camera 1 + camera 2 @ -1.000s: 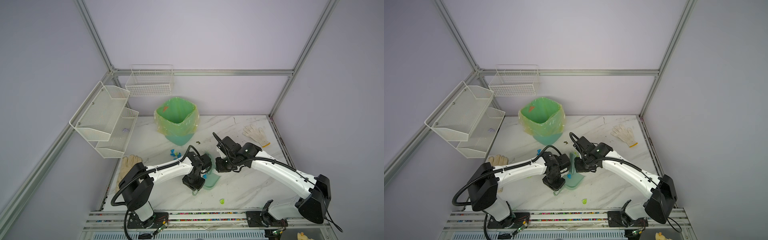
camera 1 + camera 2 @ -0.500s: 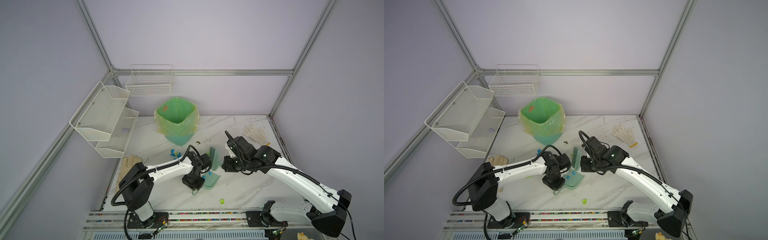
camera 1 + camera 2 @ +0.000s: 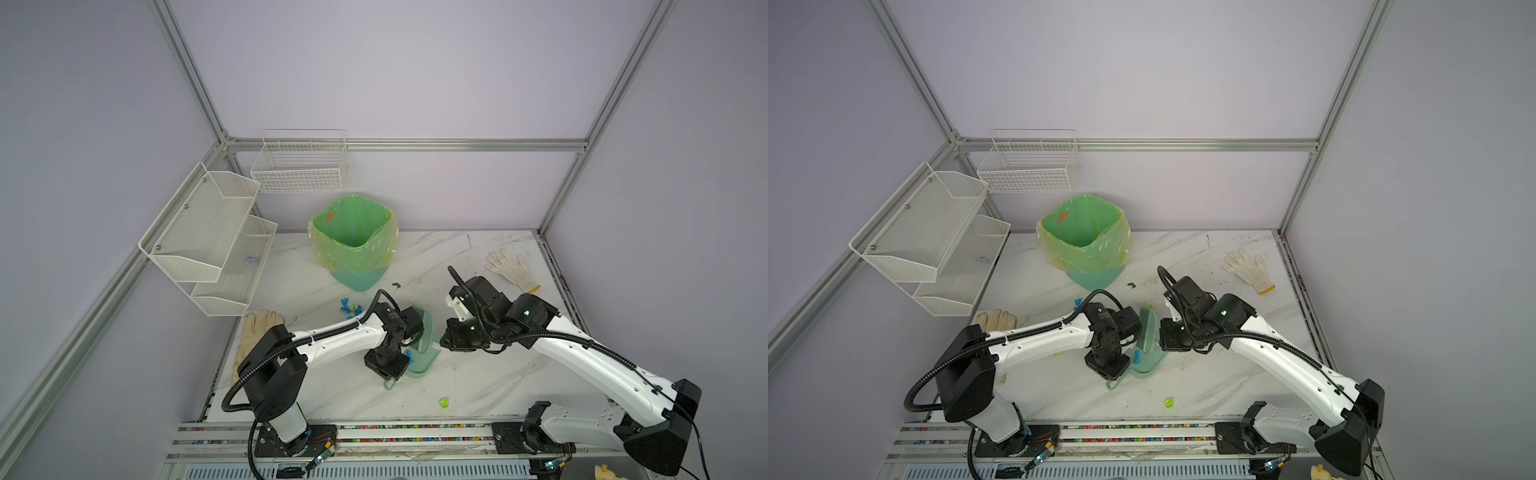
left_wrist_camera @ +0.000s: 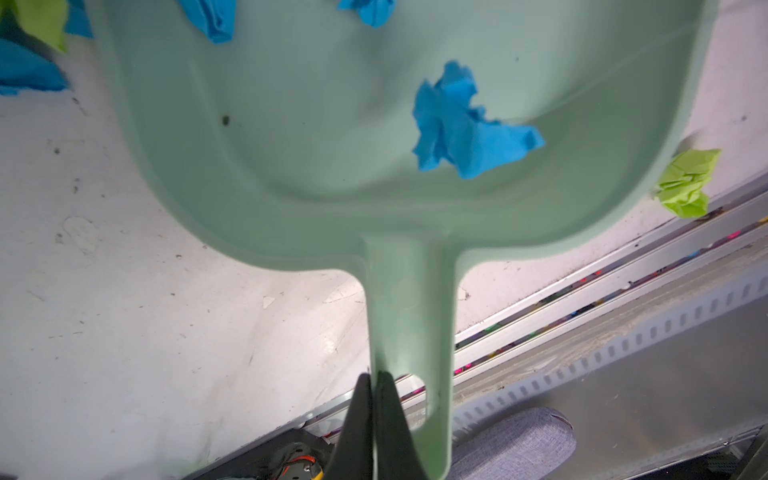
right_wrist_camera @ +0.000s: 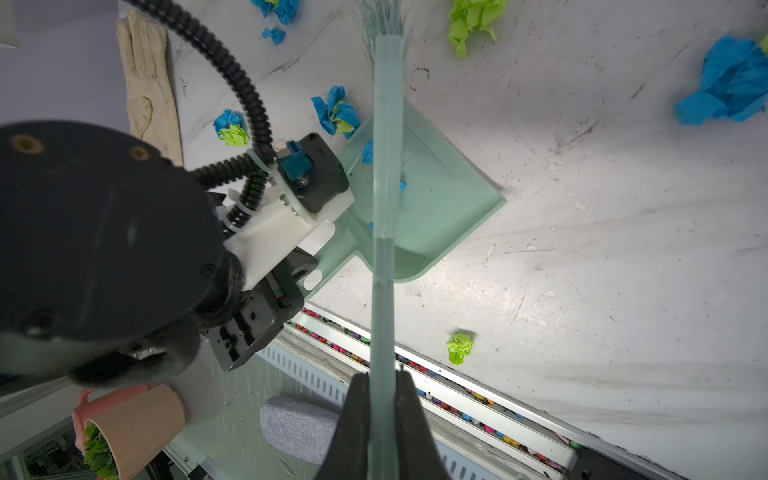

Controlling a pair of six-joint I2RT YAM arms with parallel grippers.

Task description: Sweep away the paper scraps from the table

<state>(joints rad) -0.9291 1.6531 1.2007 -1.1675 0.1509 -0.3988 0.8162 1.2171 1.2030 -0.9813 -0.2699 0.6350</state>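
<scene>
Over table (image 3: 498,382), left gripper (image 4: 372,380) pinching dustpan (image 4: 316,166) handle, right gripper (image 5: 382,378) gripping brush (image 5: 386,124).

A square teal bin lined with a green plastic bag (image 3: 353,257) stands at the table (image 3: 478,374)'s back edge, a small dark olive speck (image 3: 396,285) just before it. A white knit glove (image 3: 509,268) lies near the back right corner, a cream glove (image 3: 253,332) along the left edge. A white wire basket (image 3: 297,180) and a white two-tier mesh shelf (image 3: 195,232) hang on the walls.

left pincer (image 4: 375,376) clamped on dustpan (image 4: 311,166) handle | three blue paper scraps (image 4: 461,124) inside the pan | yellow-green scrap (image 4: 688,183) on table (image 4: 145,332), just beside pan's outer rim
</scene>
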